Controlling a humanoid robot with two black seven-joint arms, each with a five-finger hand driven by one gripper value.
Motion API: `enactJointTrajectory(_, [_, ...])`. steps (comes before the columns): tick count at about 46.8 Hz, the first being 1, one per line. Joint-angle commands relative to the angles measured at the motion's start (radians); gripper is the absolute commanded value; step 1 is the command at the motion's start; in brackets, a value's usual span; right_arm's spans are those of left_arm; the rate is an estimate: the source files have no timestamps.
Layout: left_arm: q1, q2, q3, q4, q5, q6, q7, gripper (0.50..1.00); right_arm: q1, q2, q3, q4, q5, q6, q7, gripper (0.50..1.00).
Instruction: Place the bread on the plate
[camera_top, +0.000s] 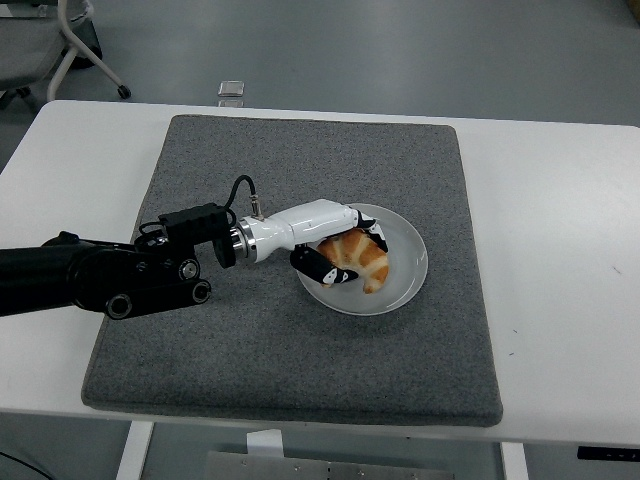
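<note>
A square grey felt mat (250, 340) covers the middle of the white table (560, 330). On it sits a round pale glass plate (405, 280), and the left hand (335, 252), white-sleeved with black fingers, curls around a golden-brown croissant (360, 258) that lies low over the plate, probably touching it. Farther back, a small grey object (231, 89) lies on the floor.

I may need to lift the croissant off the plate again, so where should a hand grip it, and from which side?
Grip the croissant across its thick middle, coming nearly level from the left, as the left hand does now. Its curved body lies low on the white plate, and the tapered ends give less to hold, so a pinch over the plump centre looks safest.
</note>
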Motion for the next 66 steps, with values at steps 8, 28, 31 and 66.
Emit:
enactJointTrajectory(8, [0.004, -0.002, -0.015, 0.014, -0.021, 0.017, -0.009, 0.5, 0.0, 0.0, 0.0, 0.0, 0.0, 0.002, 0.0, 0.93])
enactJointTrajectory(28, [0.023, -0.044, -0.015, 0.065, -0.021, 0.043, -0.008, 0.707, 0.0, 0.0, 0.001, 0.0, 0.0, -0.001, 0.0, 0.93])
enactJointTrajectory(31, [0.025, -0.044, -0.015, 0.065, -0.021, 0.043, -0.008, 0.728, 0.0, 0.0, 0.001, 0.0, 0.0, -0.003, 0.0, 0.93])
enactJointTrajectory(66, [0.022, -0.047, -0.035, 0.057, -0.094, 0.032, -0.008, 0.99, 0.0, 0.0, 0.0, 0.0, 0.0, -0.004, -0.001, 0.93])
